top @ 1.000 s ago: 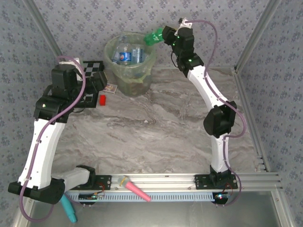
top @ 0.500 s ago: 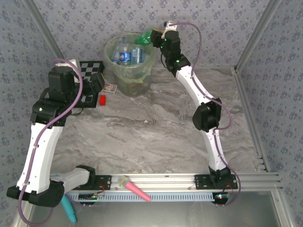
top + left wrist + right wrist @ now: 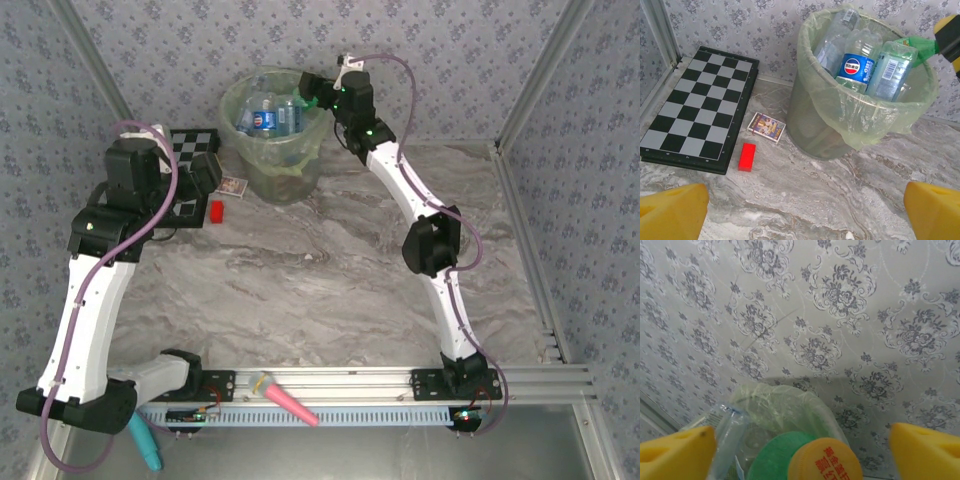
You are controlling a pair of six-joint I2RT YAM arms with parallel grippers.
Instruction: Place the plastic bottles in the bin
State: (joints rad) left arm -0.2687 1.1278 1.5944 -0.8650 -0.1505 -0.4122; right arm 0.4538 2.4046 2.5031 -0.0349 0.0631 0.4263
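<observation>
The bin stands at the back of the table, a pale-green bucket with a thin bag over its rim. Several clear plastic bottles stick up out of it, one with a blue label and one with a barcode. My right gripper hangs over the bin's right rim, open wide. A green bottle with a yellow cap lies between its spread fingers, touching neither, and leans on the bin's edge. My left gripper is open and empty, left of the bin.
A folded chessboard lies left of the bin, with a small red block and a small printed box beside it. A pink tool and a teal tool lie by the arm bases.
My right arm swung left, carrying the green bottle from over the bin's right rim lower and further in. The left arm barely shifted.
</observation>
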